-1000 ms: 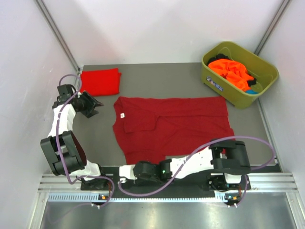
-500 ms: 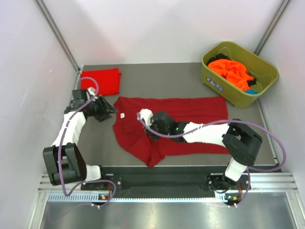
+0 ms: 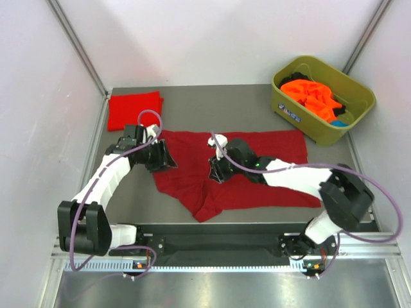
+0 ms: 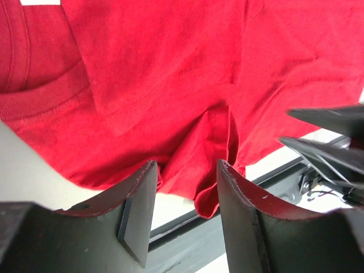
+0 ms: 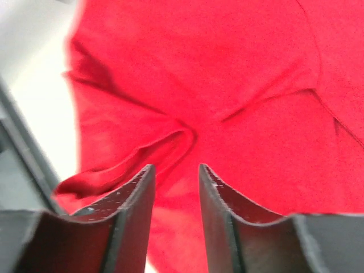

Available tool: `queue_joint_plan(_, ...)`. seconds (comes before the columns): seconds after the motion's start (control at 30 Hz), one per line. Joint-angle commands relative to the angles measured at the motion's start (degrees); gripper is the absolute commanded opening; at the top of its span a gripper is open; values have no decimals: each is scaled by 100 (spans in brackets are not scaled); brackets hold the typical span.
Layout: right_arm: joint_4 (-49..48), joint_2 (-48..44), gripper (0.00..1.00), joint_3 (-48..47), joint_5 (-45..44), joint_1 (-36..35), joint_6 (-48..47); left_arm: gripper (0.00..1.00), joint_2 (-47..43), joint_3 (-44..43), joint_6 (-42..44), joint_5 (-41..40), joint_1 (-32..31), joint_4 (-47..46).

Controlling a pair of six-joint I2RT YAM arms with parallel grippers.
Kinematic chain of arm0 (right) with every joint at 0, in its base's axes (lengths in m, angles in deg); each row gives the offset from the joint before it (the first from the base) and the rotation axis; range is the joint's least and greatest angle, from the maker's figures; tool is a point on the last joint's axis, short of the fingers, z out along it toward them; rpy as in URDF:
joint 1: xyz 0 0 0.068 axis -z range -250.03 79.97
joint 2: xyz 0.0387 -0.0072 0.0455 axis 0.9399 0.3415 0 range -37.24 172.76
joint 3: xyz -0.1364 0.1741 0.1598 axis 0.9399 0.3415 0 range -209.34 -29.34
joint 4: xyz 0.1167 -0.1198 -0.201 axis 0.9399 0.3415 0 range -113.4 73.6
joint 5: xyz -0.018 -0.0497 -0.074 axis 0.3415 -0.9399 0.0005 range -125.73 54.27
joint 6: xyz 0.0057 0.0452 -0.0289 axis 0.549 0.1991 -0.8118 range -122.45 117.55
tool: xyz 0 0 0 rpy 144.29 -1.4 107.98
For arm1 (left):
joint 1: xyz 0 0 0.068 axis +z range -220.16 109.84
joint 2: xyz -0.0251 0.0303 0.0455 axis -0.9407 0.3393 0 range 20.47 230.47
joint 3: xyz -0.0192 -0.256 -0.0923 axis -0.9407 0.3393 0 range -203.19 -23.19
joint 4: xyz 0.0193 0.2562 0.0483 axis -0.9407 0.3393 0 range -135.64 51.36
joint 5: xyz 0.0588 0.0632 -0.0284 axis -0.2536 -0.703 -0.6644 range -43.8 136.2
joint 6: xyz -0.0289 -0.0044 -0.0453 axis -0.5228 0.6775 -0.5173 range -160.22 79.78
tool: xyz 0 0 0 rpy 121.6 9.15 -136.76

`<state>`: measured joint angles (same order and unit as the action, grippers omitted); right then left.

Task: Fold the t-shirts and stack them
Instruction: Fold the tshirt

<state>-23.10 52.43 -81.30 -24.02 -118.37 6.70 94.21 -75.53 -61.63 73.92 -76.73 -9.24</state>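
A dark crimson t-shirt (image 3: 270, 154) lies spread across the middle of the table, its near-left part folded over into a point towards the front edge. My left gripper (image 3: 163, 157) stands open at the shirt's left collar edge; in the left wrist view the left gripper (image 4: 186, 165) has cloth (image 4: 170, 68) beyond its tips and nothing between them. My right gripper (image 3: 216, 169) hovers over the shirt's middle fold. The right gripper (image 5: 175, 167) is open just above the crimson cloth (image 5: 256, 85). A brighter red t-shirt (image 3: 135, 109) lies folded at the back left. Orange, black and blue t-shirts (image 3: 308, 93) lie in the tub.
An olive-green tub (image 3: 350, 90) stands at the back right corner. The black rail (image 3: 225, 244) runs along the table's front edge under the arm bases. Grey walls close in the left, right and back sides.
My right gripper carried the shirt's near-left corner up and over towards the middle, then opened and let it go. My left arm swung right from the table's left side to the collar edge.
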Motion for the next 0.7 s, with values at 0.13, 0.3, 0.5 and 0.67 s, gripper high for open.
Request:
queue_joint_plan(0.13,-126,-749,46,398,-290,-983,-308,49,9,478,-143,504,-90,-203)
queue_joint_plan(0.3,164,-257,47,99,-1133,-1748,-151,48,-8,426,-267,391,-187,-186)
queue_joint_plan(0.5,-153,-134,49,371,-1557,-2285,-246,47,-87,461,-320,-55,-451,-46)
queue_joint_plan(0.67,-47,59,48,406,-1846,-2496,-273,46,-61,426,-364,-74,-451,-89)
